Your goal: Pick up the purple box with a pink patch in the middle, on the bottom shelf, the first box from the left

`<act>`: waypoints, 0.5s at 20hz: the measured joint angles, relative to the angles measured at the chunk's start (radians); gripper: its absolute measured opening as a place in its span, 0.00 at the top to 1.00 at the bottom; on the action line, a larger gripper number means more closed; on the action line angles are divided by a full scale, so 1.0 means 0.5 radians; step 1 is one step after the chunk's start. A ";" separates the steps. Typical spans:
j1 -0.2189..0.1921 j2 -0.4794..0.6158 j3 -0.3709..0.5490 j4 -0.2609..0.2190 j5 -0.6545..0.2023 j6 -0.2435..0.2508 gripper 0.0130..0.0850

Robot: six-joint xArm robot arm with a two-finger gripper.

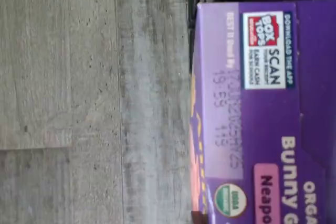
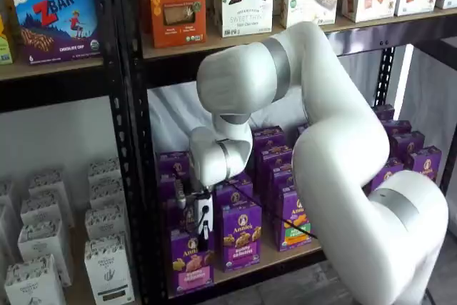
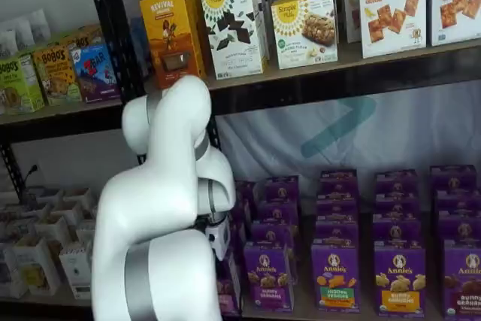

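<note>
The purple box stands upright at the left front of the bottom shelf, beside the black upright. My gripper reaches down onto its top edge, black fingers closed on the carton. The wrist view shows the purple box very close, with a Box Tops label, a date stamp and the pink patch. In a shelf view the pink patch runs low across the face. In the other, my white arm covers the gripper, and only a sliver of the purple box shows.
Like purple cartons stand close on the right, with several rows behind. A black perforated upright stands just left of the held carton. White cartons fill the neighbouring bay. The upper shelf hangs overhead. Grey floor lies below.
</note>
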 joint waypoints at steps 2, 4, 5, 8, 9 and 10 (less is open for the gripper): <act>-0.002 -0.011 0.010 -0.018 0.013 0.014 0.78; -0.004 -0.031 0.036 -0.021 0.006 0.015 0.78; -0.004 -0.049 0.060 -0.026 0.002 0.019 0.78; -0.002 -0.112 0.141 -0.038 -0.011 0.032 0.78; 0.001 -0.152 0.195 -0.042 -0.028 0.038 0.78; 0.003 -0.180 0.236 -0.049 -0.040 0.044 0.78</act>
